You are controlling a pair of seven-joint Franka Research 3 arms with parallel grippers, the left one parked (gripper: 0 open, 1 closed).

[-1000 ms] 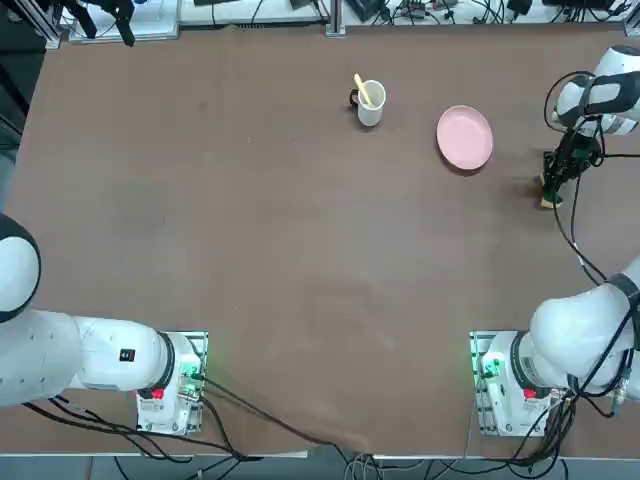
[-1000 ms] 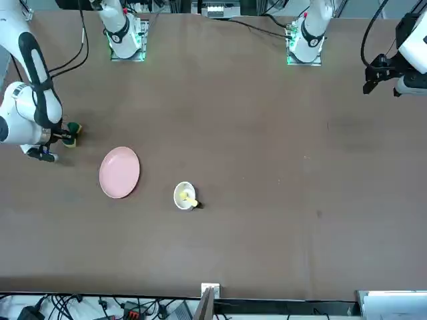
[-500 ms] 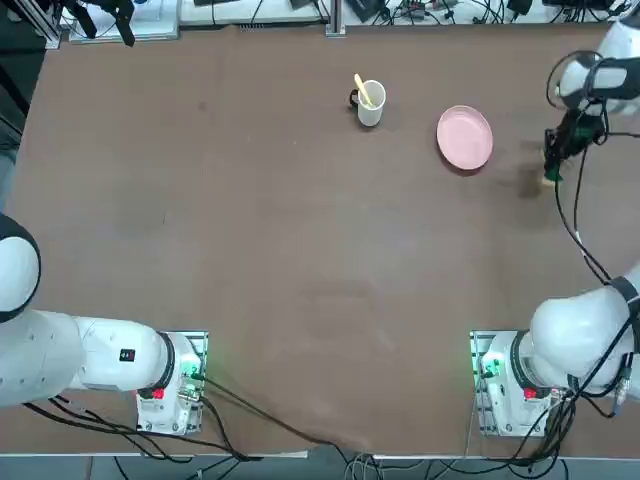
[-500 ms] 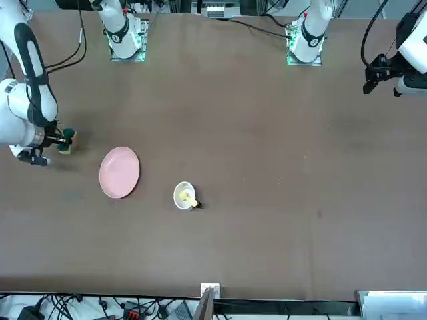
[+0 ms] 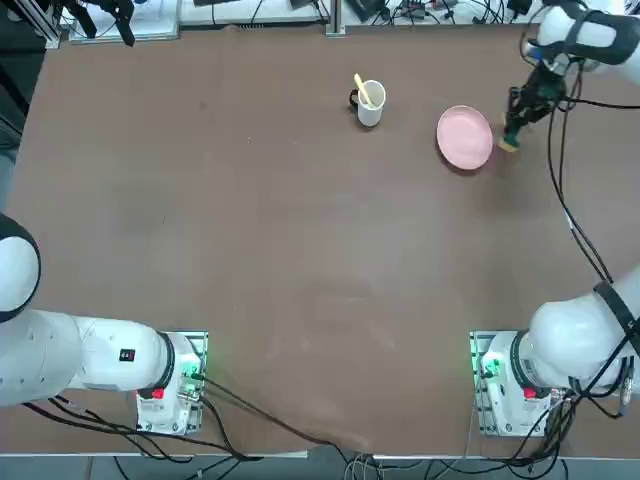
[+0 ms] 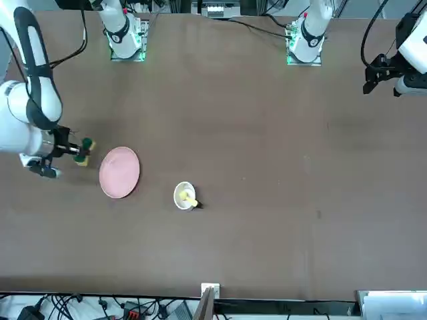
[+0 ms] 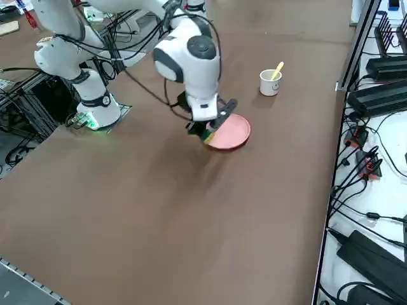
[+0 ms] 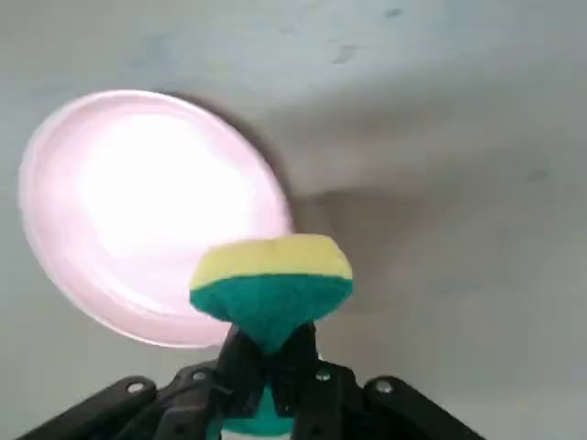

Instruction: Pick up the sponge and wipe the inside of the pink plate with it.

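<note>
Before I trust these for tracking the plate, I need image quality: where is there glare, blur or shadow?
Right wrist view: the pink plate is washed out by glare at its centre and soft, while the sponge in the right end effector looks sharper. Top view: evenly lit, plate crisp. Right side view: the arm casts a soft shadow on the table beside the plate.

Bare table (image 5: 300, 260) across frame centre; white mug (image 5: 370, 103) stands left of pink plate (image 5: 464, 137), well apart.
</note>
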